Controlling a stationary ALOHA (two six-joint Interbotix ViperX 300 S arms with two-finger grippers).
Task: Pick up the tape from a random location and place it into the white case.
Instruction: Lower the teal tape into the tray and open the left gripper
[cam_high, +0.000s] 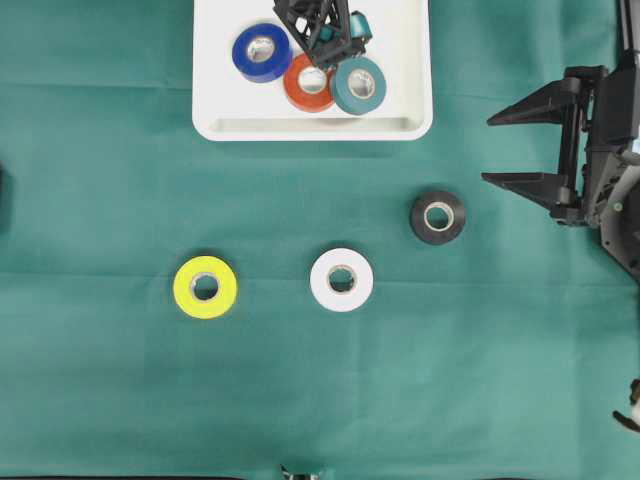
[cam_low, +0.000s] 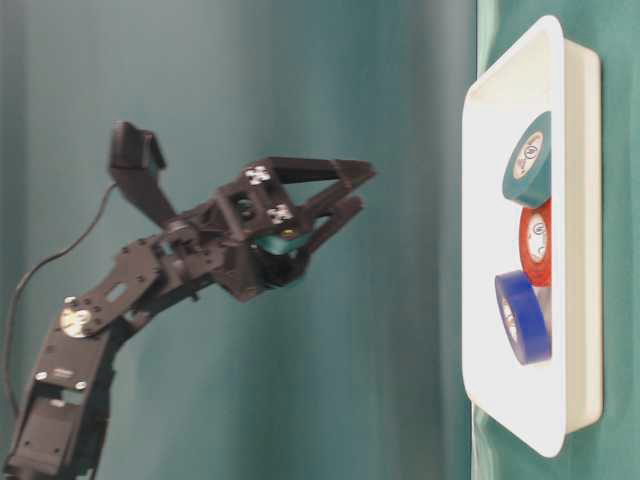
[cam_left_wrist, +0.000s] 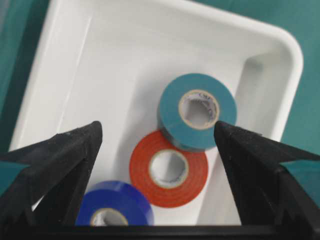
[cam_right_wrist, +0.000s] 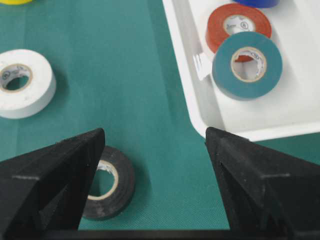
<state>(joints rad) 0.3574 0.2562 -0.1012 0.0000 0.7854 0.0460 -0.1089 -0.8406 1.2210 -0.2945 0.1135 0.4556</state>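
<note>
Overhead view: left gripper (cam_high: 335, 48) hangs wide and empty over the white case (cam_high: 225, 90), 3 rolls below it; right gripper (cam_high: 535, 147) wide, black tape (cam_high: 438, 217) beside it.

The white case (cam_high: 225, 110), a shallow tray with rounded corners, is being seen at the top of the green cloth with 3 rolls in it: blue tape (cam_high: 261, 52), red tape (cam_high: 308, 84), and teal tape (cam_high: 359, 86) leaning on the red. Yellow tape (cam_high: 205, 287), white tape (cam_high: 342, 280) and black tape (cam_high: 438, 217) are lying flat outside.
</note>
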